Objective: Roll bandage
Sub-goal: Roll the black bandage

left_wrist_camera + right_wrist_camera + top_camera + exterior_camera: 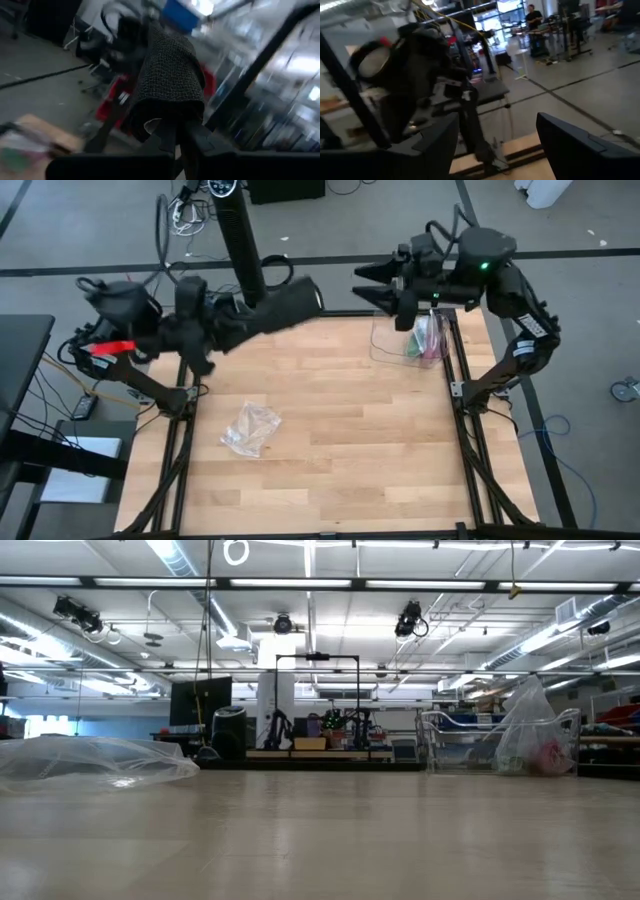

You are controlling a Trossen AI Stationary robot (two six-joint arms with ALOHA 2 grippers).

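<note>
Bandage (285,302) looks already rolled into a dark cylinder, pinched in the closed left hand (243,320) above the table's (330,450) upper-left edge; the right hand (372,285) stands wide open and empty at upper right, yet to take hold of it before it is put down

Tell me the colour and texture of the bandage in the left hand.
Dark charcoal-black bandage, with a fine woven mesh texture; clearest in the left wrist view.

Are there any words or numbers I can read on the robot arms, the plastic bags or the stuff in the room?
None can be read.
Dark charcoal fabric bandage: woven texture only, no label.
Crumpled clear plastic bag: no print visible.
Clear plastic bin: contents too small to read.
Room signs: too blurred.
</note>
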